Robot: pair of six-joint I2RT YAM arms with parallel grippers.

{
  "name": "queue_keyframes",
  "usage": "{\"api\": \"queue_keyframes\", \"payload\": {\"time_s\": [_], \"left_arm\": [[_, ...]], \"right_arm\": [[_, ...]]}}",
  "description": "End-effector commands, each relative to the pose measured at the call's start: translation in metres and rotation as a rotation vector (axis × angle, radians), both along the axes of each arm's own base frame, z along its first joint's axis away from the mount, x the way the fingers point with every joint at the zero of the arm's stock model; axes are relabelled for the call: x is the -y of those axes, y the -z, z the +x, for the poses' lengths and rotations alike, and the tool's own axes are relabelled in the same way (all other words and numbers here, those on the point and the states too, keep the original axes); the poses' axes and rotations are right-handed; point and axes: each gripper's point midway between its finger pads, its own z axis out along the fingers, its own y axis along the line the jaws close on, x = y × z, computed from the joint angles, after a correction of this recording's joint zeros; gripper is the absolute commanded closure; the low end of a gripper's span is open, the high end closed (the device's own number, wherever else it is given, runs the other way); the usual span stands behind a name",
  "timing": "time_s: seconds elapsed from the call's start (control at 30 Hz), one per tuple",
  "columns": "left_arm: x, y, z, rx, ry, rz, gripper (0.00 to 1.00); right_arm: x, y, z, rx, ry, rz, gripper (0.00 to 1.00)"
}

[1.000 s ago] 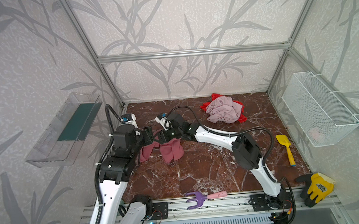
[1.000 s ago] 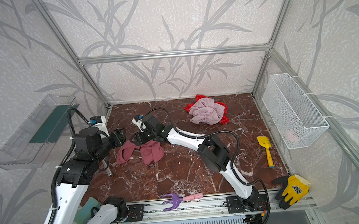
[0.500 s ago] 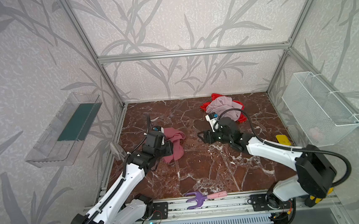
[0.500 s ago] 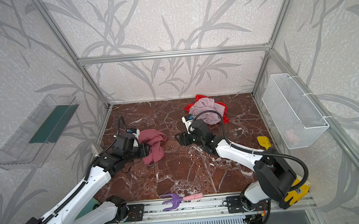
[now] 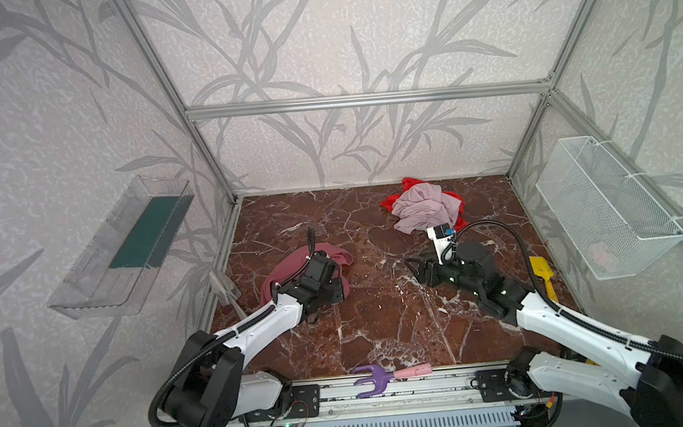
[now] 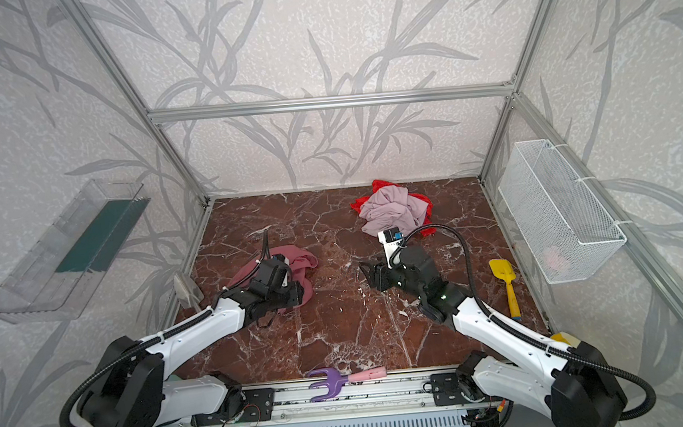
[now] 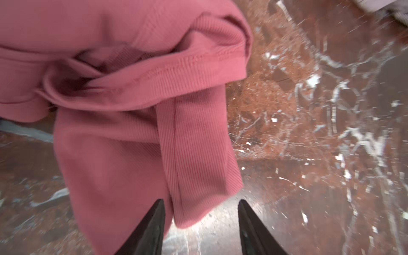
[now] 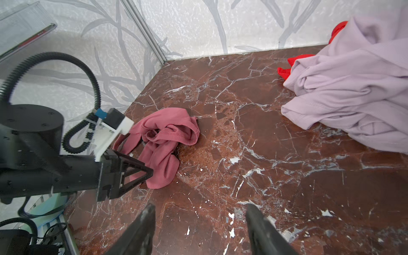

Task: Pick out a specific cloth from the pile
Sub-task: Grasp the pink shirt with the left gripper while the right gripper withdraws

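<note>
The pile [image 5: 423,210] [image 6: 393,210] [image 8: 353,92] lies at the back right of the marble floor, with pale lilac fabric over bright red. A separate dusty-rose cloth [image 5: 294,264] [image 6: 306,263] [image 7: 132,88] [image 8: 167,136] lies crumpled on the floor at left centre. My left gripper [image 7: 201,202] [image 5: 335,288] [image 8: 141,174] sits low at that cloth's near end. It is open: the cloth's tip lies between the jaws, against one finger and clear of the other. My right gripper [image 8: 200,206] [image 5: 412,265] [image 6: 367,271] stands open over bare floor, between the rose cloth and the pile, holding nothing.
A yellow toy shovel [image 5: 545,277] lies at the right edge. A purple fork with a pink handle [image 5: 386,375] rests on the front rail. A grey scoop [image 5: 224,286] leans at the left edge. A wire basket [image 5: 606,210] hangs on the right wall, a clear shelf [image 5: 126,248] on the left.
My right gripper has drawn back from the rose cloth towards the right. My left arm has dropped low, and its gripper now points at the cloth's near end. The rose cloth has bunched up.
</note>
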Motion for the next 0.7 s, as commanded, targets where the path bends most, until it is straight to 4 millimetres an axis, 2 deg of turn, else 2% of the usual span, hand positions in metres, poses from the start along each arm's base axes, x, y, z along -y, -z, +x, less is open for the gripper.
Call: {"api": "queue_keyframes", "payload": {"time_s": [0.0, 0.2, 0.23, 0.37, 0.43, 0.53, 0.67], "left_arm": [[0.000, 0.006, 0.011, 0.000, -0.022, 0.031, 0.51], [-0.004, 0.017, 0.015, -0.010, -0.060, 0.051, 0.53], [-0.004, 0.018, 0.015, -0.010, -0.059, 0.048, 0.55], [-0.002, 0.015, 0.017, 0.007, -0.062, 0.036, 0.78], [0.000, 0.009, 0.018, 0.017, -0.054, 0.022, 0.89], [0.004, -0.004, 0.019, 0.032, -0.040, 0.003, 0.99], [0.010, -0.030, 0.021, 0.064, -0.017, -0.032, 1.00]], "right_arm": [[0.011, 0.003, -0.001, 0.007, 0.037, -0.026, 0.36], [0.014, 0.002, 0.000, 0.012, 0.046, -0.025, 0.35], [0.014, 0.003, 0.001, 0.010, 0.045, -0.028, 0.35], [0.015, 0.006, 0.003, -0.001, 0.051, -0.036, 0.35], [0.016, 0.007, 0.003, -0.004, 0.057, -0.035, 0.35], [0.018, 0.008, 0.003, -0.007, 0.065, -0.031, 0.35], [0.020, 0.005, 0.002, -0.001, 0.067, -0.024, 0.34]]}}
